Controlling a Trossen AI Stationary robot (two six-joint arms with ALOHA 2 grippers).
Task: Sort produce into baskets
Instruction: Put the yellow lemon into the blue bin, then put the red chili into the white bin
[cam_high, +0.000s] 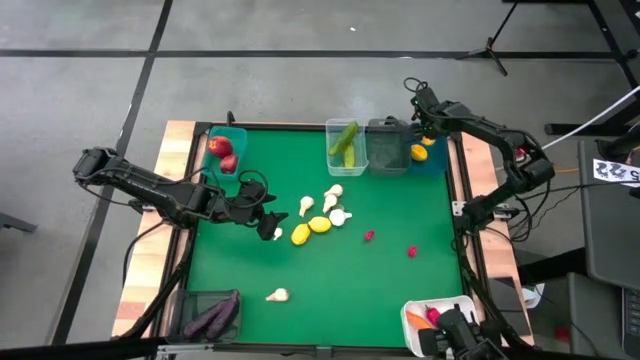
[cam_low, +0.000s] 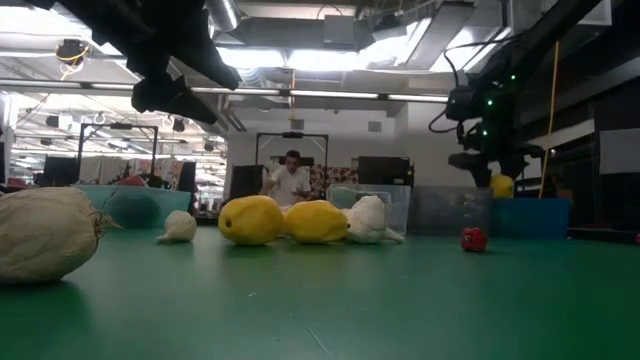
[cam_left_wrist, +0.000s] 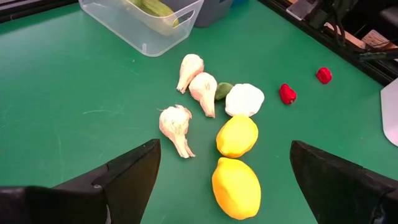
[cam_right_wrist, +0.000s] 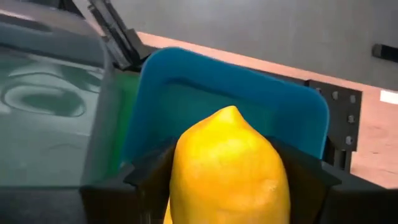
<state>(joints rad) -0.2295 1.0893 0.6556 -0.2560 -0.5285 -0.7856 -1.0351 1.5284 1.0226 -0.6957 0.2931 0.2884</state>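
Observation:
My right gripper (cam_high: 420, 145) is shut on a yellow lemon (cam_right_wrist: 230, 168) over the far-right teal basket (cam_high: 440, 160). My left gripper (cam_high: 270, 225) is open and empty, up off the table just left of two lemons (cam_high: 310, 229); in its wrist view (cam_left_wrist: 224, 148) the fingers stand on either side of them. Several white garlic bulbs (cam_high: 332, 203) lie beside the lemons, and one more (cam_high: 278, 294) lies nearer the front. Two red peppers (cam_high: 369, 236) (cam_high: 412, 252) lie on the green mat. My right gripper pinches the lemon's two sides (cam_right_wrist: 180, 180) between its two fingers, with the lemon's pointed end (cam_right_wrist: 230, 112) sticking out past the fingertips. The lemon (cam_low: 502, 185) hangs below the gripper, low over the teal basket (cam_low: 530, 215).
Along the far edge stand a teal basket with red apples (cam_high: 224, 152), a clear one with cucumbers (cam_high: 345, 143) and a dark grey one (cam_high: 388, 148). At the near edge are a dark grey basket with eggplants (cam_high: 215, 315) and a white one (cam_high: 435, 313). A person (cam_low: 290, 180) stands beyond the table.

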